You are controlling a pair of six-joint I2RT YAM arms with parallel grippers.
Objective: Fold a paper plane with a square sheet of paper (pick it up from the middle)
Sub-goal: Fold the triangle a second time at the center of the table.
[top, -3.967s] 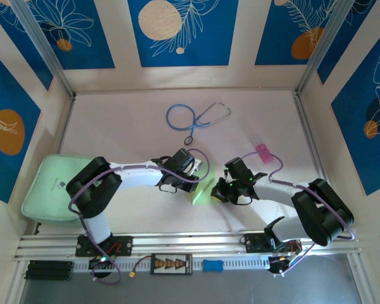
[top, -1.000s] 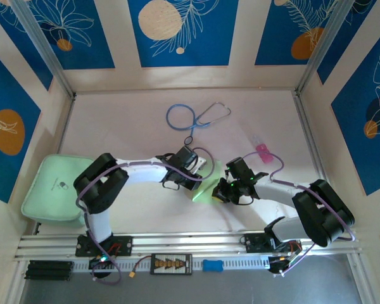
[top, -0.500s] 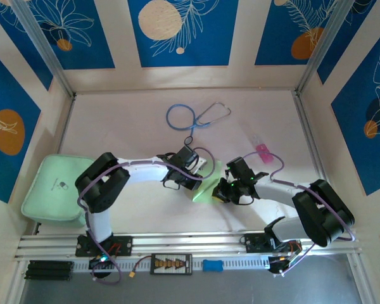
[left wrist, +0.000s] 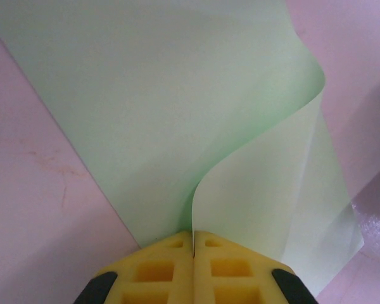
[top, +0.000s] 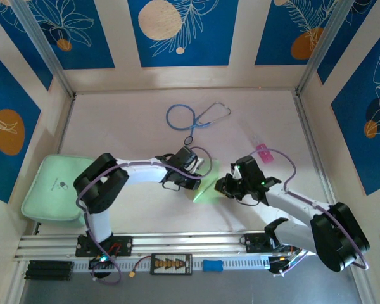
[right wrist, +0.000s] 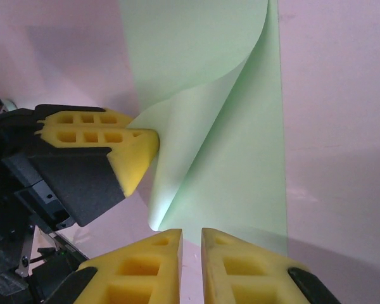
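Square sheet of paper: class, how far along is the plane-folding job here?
Done: the square sheet of paper is lifted at one edge and curled over itself. In hand: the left pincer is shut on that edge; the right pincer sits by the curl, jaws slightly apart, gripping nothing. Left: no crease pressed flat, no plane shape yet.

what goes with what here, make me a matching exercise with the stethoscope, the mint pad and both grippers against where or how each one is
Things:
1 stethoscope
2 mint-green pad
3 left gripper
4 right gripper

Place or state:
A shut on the square sheet of paper
B far middle of the table
C fingers slightly apart at the sheet's edge
D at the table's left edge

Pairs: 1-B, 2-D, 3-A, 4-C
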